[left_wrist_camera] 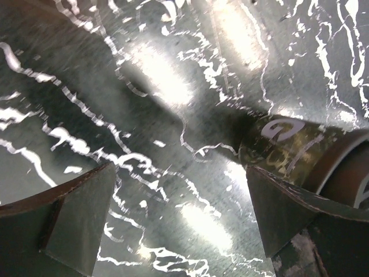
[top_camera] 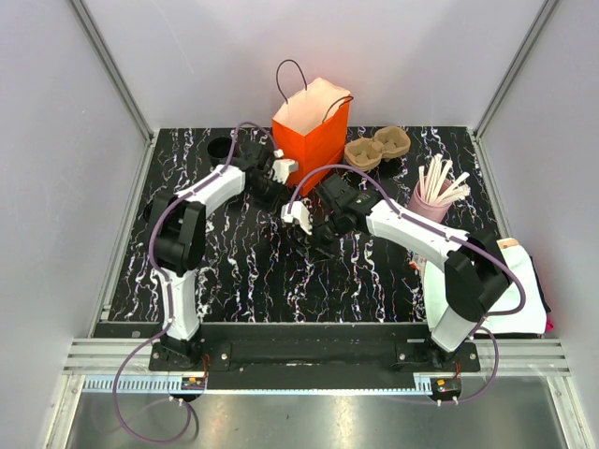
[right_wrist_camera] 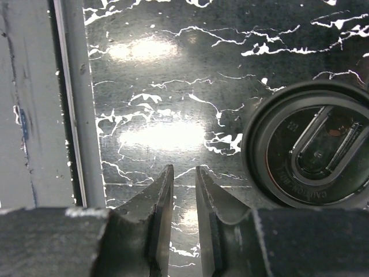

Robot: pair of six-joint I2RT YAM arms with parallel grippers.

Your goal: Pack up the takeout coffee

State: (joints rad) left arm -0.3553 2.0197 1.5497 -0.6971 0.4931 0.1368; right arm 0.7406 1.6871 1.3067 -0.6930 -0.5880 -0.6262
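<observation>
The coffee cup (top_camera: 220, 148) stands upright on the black marbled table (top_camera: 262, 271), near the table's middle, by the two grippers. It is well away from the left wall rail (right_wrist_camera: 72, 104) and nothing grips it. From above the grippers largely hide it. The right wrist view shows the lid closed, with raised lettering around a long oval tab.

The left arm's wrist sits to the back left of the cup. The orange paper bag (top_camera: 311, 131) stands open-topped with its thin handles up, against the back edge. The left gripper (left_wrist_camera: 181, 219) points down at bare table, just left of the cup. Its fingers (left_wrist_camera: 75, 213) are spread wide with nothing between them. The dark printed cup crowds its right finger.

The right gripper (right_wrist_camera: 184, 170) hangs close beside the cup, near the table's middle. Its fingers are almost together, with a slim gap showing only table. In its own view the lid lies off at 2 o'clock, not in line with the tips.

Past the bag at 1 o'clock sits the brown pulp tray (top_camera: 377, 148), just beside the bag's right side. The pink cup of white sticks (top_camera: 432, 196) stands well apart at 2 o'clock.
</observation>
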